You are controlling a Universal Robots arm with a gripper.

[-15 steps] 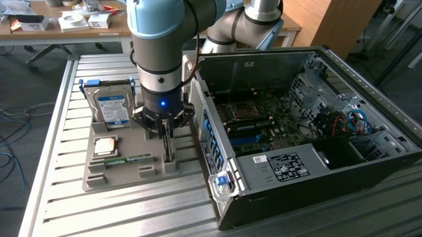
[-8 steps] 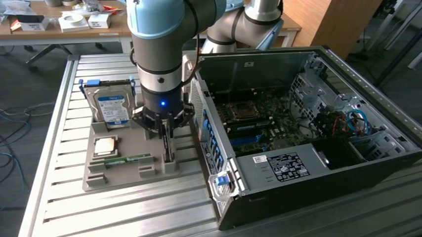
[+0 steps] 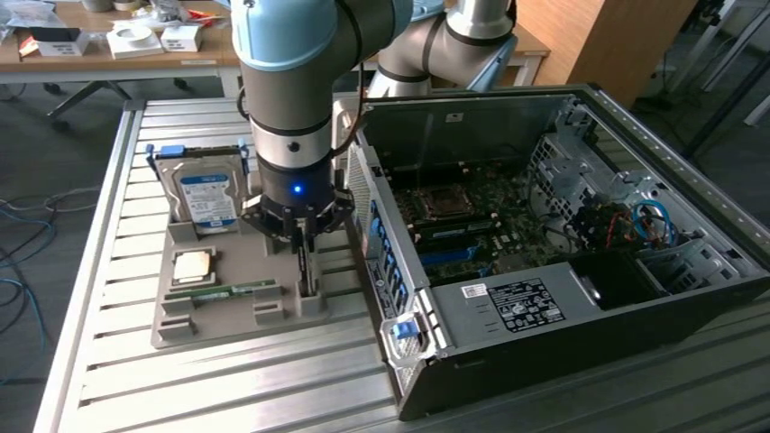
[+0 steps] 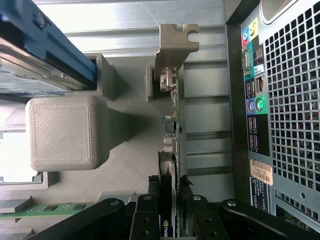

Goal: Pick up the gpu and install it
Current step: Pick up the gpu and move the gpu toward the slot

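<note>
The gripper (image 3: 301,240) straddles the gpu (image 3: 306,271), which stands upright at the edge of the grey tray (image 3: 229,317) nearest the computer case (image 3: 565,298). It grips the gpu. Risk, I judge: an off-centre hold tilts the gpu, binding it against the tray.

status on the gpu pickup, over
Pincer down at top edge of gpu. gpu seated on edge in grey holder. Hard drive stands apart, nothing blocking.
</note>
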